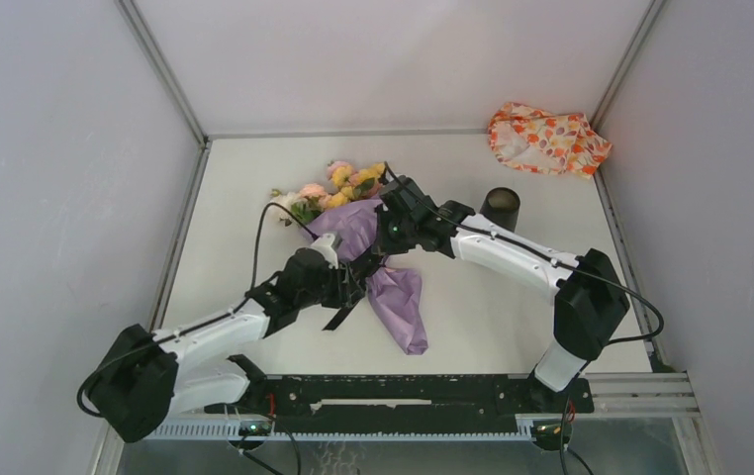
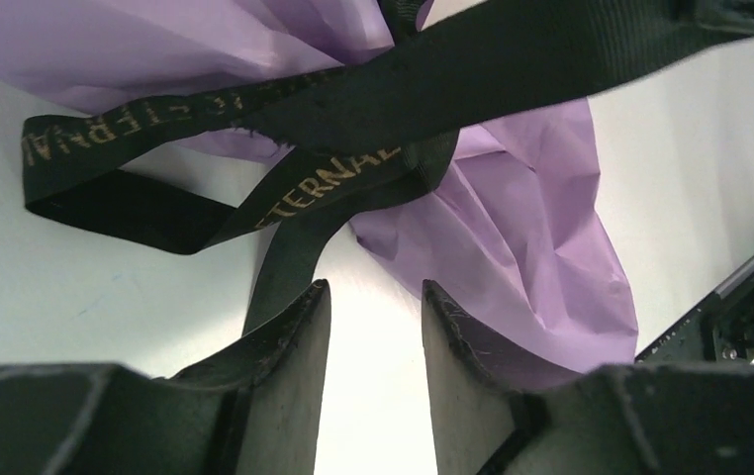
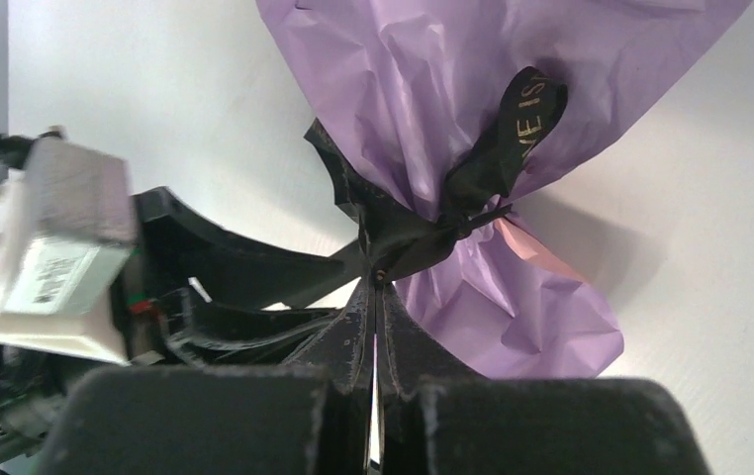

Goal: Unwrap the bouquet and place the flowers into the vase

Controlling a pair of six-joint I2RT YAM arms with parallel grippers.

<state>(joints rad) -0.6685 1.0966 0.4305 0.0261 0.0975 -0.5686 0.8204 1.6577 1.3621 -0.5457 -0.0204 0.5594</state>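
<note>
At bottom centre the right gripper (image 3: 375, 293) has its fingers pressed together, tips pinching the black ribbon (image 3: 403, 236) knotted round the lilac wrapping paper (image 3: 423, 89) filling the upper middle, with a white box (image 3: 51, 252) at left.

Top view: bright, even, diffuse light from overhead. Shadows under the arms on the white table (image 1: 492, 307) are faint and soft-edged, and there is no glare.
Left wrist view: table washed out to near white. The jaws in the foreground are dark and soft-focus. Gold lettering on the ribbon (image 2: 452, 79) is legible.
Right wrist view: jaws out of focus. White block (image 3: 51, 247) at left is blurred. A soft shadow falls to the right of the wrapping paper (image 3: 432, 89).
</note>
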